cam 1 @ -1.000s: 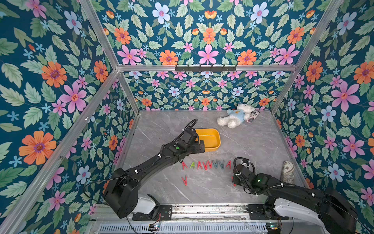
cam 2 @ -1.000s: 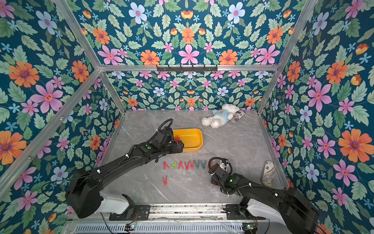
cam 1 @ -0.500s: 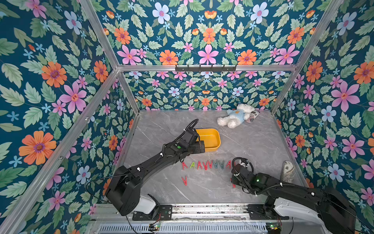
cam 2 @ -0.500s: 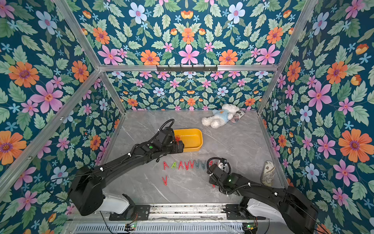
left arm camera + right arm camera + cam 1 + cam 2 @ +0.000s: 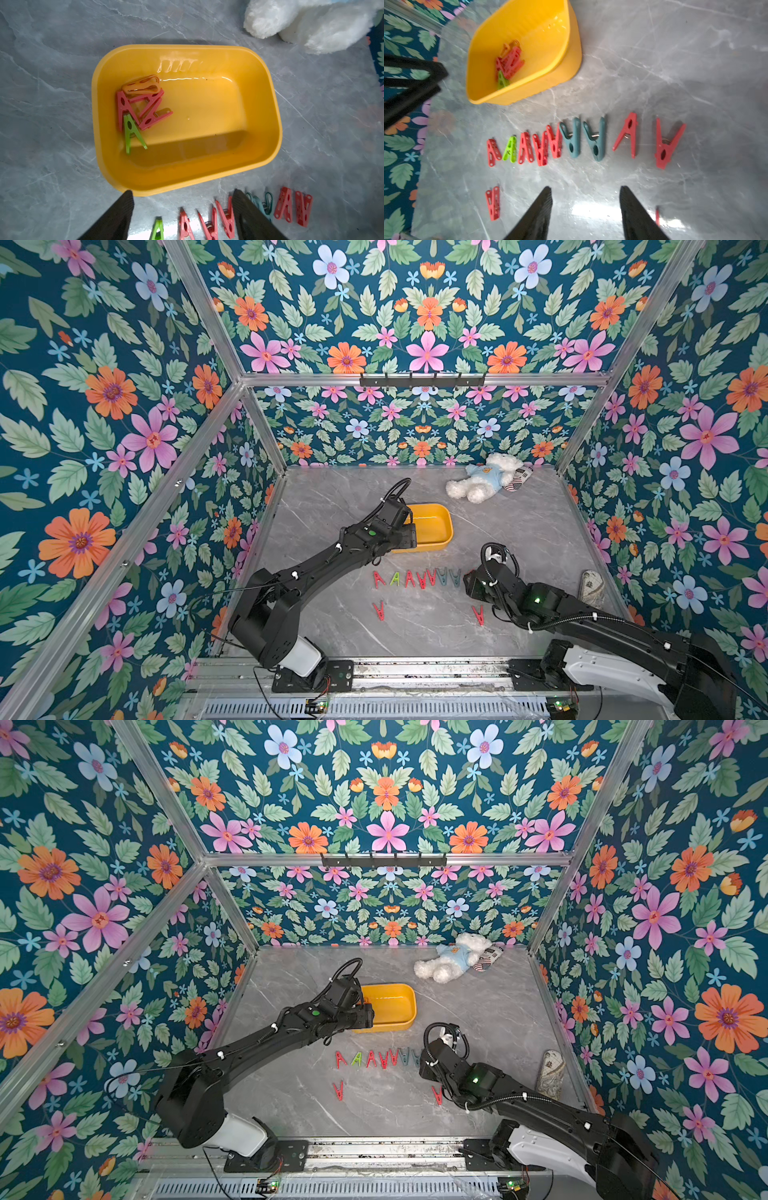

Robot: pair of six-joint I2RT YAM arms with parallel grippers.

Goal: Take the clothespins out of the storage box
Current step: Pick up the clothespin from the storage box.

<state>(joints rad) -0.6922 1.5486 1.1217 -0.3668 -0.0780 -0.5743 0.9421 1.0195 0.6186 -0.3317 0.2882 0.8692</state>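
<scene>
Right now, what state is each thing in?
Box, upright, not yet emptied.
Clothespins in the box, piled at one end.
Row of clothespins, flat on the table.
Two lone red clothespins, flat, apart from the row.
Left gripper, open, empty, near the box.
Right gripper, open, empty, near the row.
Teddy bear, lying down at the back.

Yellow storage box [image 5: 207, 116] stands upright on the bench [image 5: 654, 62], with red, orange and green clothespins [image 5: 141, 108] heaped at one end. A row of pegs [image 5: 554, 143], red, green and teal, lies alongside; two red ones lie apart.
</scene>
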